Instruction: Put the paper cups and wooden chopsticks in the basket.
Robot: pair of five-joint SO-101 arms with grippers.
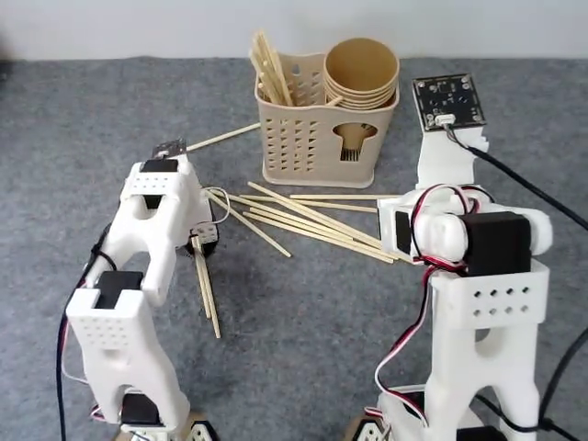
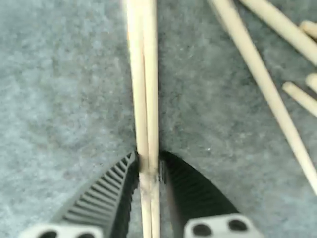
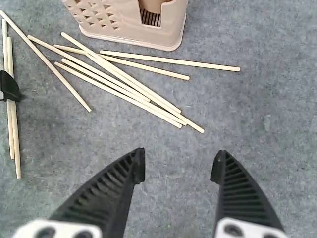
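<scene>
A beige perforated basket (image 1: 317,138) stands at the back middle of the table, holding stacked paper cups (image 1: 361,69) and a bunch of wooden chopsticks (image 1: 271,64). Several loose chopsticks (image 1: 312,220) lie fanned on the grey mat in front of it. My left gripper (image 2: 148,161) is low over the mat, shut on a pair of chopsticks (image 2: 143,99) lying side by side; the pair (image 1: 207,294) points toward the front edge. My right gripper (image 3: 178,166) hangs open above bare mat, short of the loose chopsticks (image 3: 124,84) and the basket (image 3: 129,25).
One more chopstick (image 1: 220,138) lies left of the basket near the left arm's wrist. The grey mat (image 1: 303,340) covers the table between the two arm bases. Cables trail from the right arm (image 1: 542,197).
</scene>
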